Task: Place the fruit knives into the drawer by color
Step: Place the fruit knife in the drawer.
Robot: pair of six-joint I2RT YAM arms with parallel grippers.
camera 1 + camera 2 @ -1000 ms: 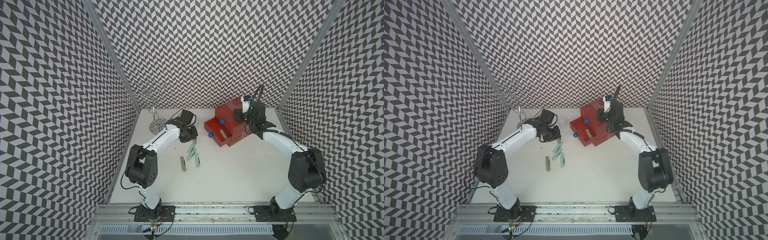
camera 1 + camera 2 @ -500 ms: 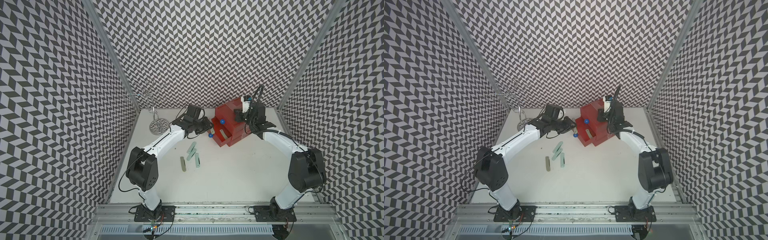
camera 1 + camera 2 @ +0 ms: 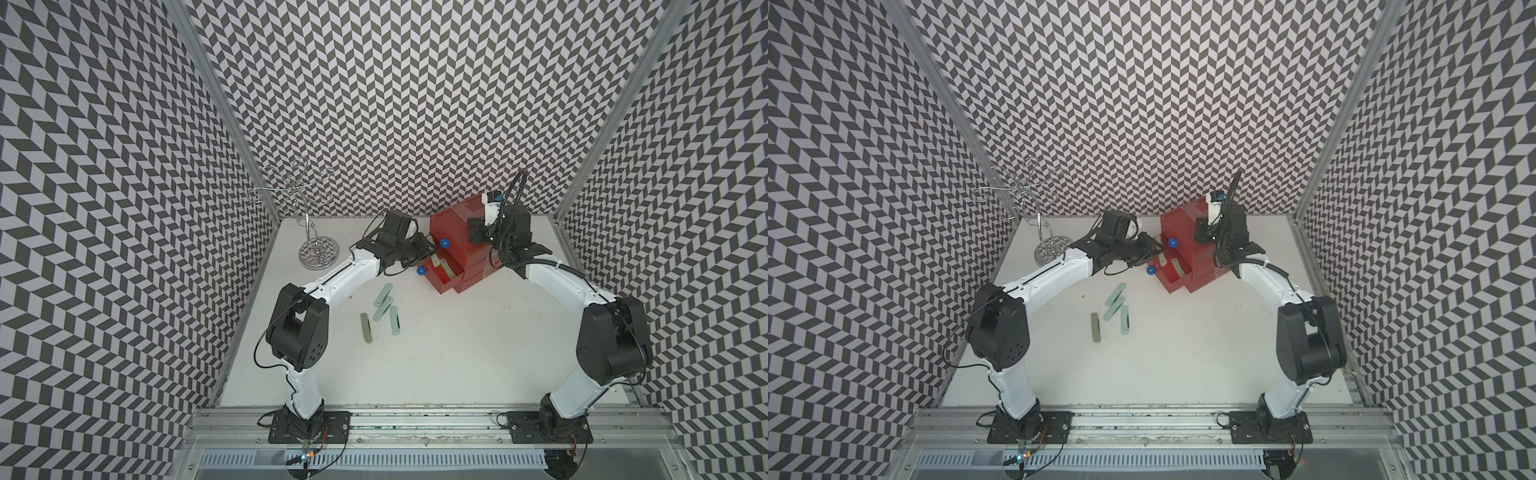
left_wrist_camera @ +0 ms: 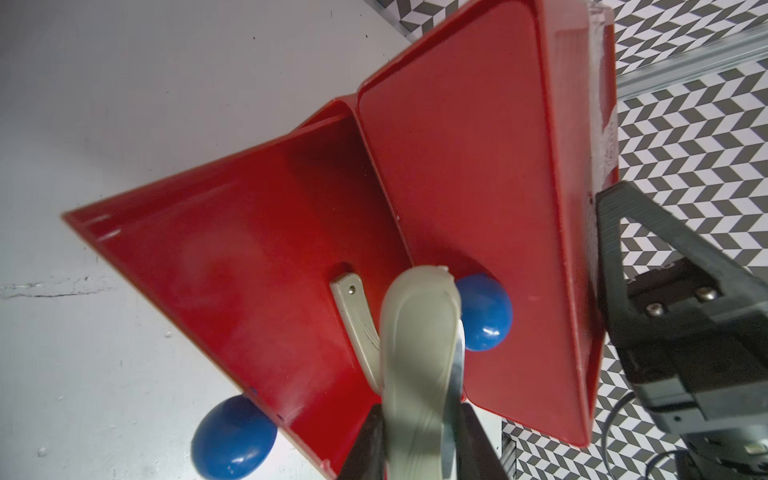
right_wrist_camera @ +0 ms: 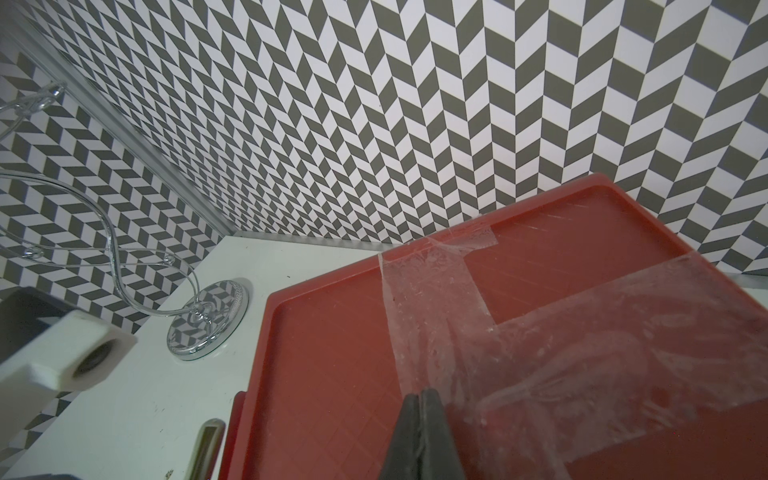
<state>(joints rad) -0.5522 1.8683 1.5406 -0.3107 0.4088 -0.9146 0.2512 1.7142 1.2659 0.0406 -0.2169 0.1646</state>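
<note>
Left wrist: left pincer [image 4: 419, 434] holds grey-olive knife [image 4: 415, 353], seemingly above drawer [image 4: 232, 257].

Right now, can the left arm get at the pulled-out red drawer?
Probably yes: the left tool, gripping a pale folded knife, hangs at the pulled-out red plastic drawer; nothing blocks it. The right tool sits shut on the red box's top.

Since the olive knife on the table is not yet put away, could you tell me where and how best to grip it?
I would grip the olive knife across its narrow width at mid-length, coming down from above. It lies flat on the table, long and thin, so only its long edges offer a hold, and the nearest mint knife lies clear of them.
</note>
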